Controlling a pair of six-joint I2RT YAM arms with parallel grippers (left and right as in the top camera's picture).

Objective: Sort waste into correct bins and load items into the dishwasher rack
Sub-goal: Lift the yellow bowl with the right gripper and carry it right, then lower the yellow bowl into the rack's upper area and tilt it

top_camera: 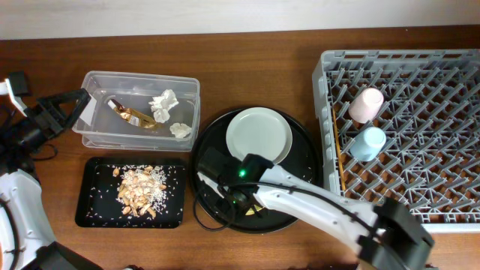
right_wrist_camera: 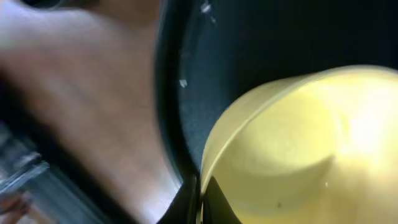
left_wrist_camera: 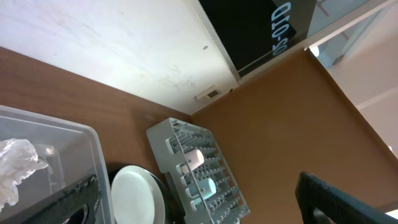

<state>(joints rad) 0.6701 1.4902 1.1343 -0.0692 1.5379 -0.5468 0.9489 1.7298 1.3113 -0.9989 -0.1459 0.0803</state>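
Right wrist view filled by yellow bowl (right_wrist_camera: 292, 149), barely seen overhead

Robot lab: white arm (top_camera: 315, 199) over wooden table (top_camera: 255, 41), white wall (left_wrist_camera: 93, 43).

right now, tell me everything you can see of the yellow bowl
The yellow bowl looks like smooth glossy plastic, round and thin-rimmed, its inside empty. It is in the large round black tray, near the tray's rim. The right gripper is shut on its rim, a finger on either side. From overhead the arm hides nearly all of it.
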